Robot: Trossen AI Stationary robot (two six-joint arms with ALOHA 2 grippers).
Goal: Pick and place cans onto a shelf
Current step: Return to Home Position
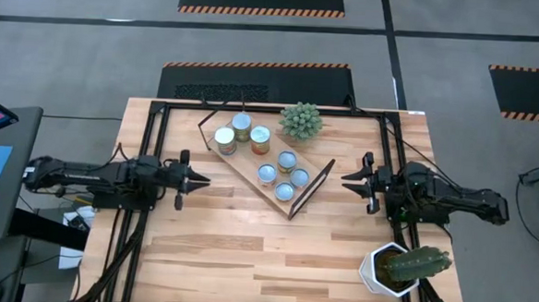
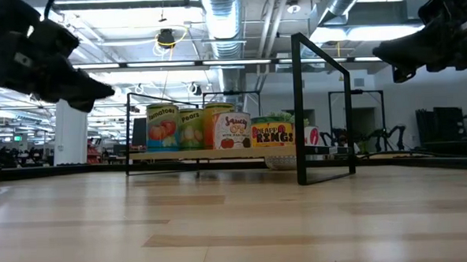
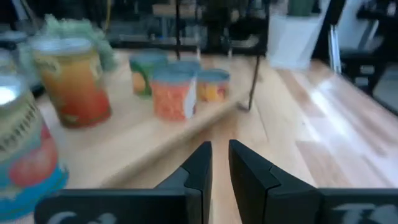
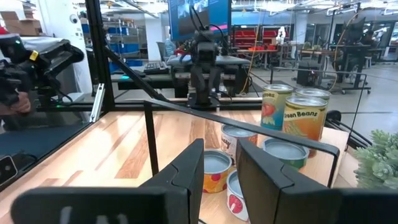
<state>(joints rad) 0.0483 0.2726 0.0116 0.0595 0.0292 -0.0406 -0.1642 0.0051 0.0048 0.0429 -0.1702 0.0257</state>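
Note:
Several cans (image 1: 266, 174) stand upright on the light wooden shelf (image 1: 241, 163), which lies slantwise in the middle of the table on its black frame ends. In the low view their labels (image 2: 190, 128) line up on the board (image 2: 219, 152). My left gripper (image 1: 201, 178) hovers left of the shelf, pointing at it, with only a thin slit between its fingers (image 3: 219, 162) and nothing in it. My right gripper (image 1: 346, 181) hovers right of the shelf with a small gap between its fingers (image 4: 219, 168), also bare. Both are clear of the cans (image 3: 174, 93) (image 4: 305, 118).
A green succulent (image 1: 301, 121) sits at the far edge behind the shelf. A cactus in a white pot (image 1: 397, 267) stands near the front right corner. Bare planks (image 1: 246, 251) stretch between the shelf and the near edge. A black frame (image 1: 161, 108) borders the table.

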